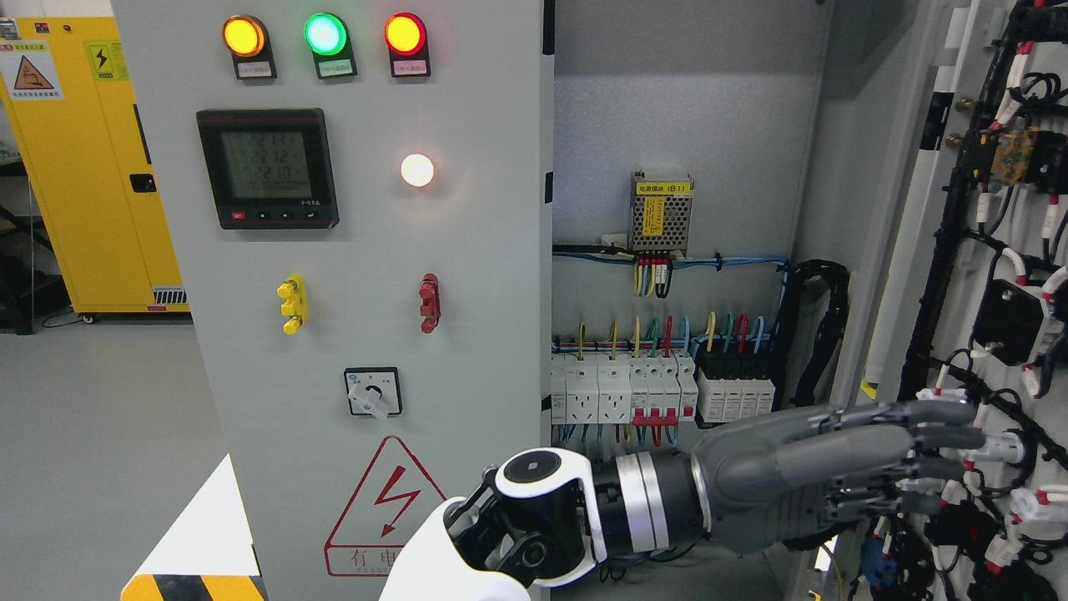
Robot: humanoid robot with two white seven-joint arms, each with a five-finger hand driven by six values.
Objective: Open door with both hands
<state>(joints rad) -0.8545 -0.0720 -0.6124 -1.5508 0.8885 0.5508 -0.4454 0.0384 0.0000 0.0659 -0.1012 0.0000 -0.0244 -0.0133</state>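
**My hand in front of the opened door**

My left hand (843, 472) reaches across to the right, fingers (934, 438) stretched out flat and holding nothing, moving in front of the inner face of the open door (1001, 275) with its black cable bundles. Behind my wrist the cabinet interior (684, 125) shows one power supply (661, 213) above one row of breakers (659, 388). The closed left panel (350, 250) carries three coloured lamps on top, one white lamp, one meter (267, 167) and one rotary switch (372, 392).

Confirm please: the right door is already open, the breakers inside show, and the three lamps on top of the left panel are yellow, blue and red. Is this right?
One thing is wrong: the head view shows the middle lamp green, not blue. The rest stands.
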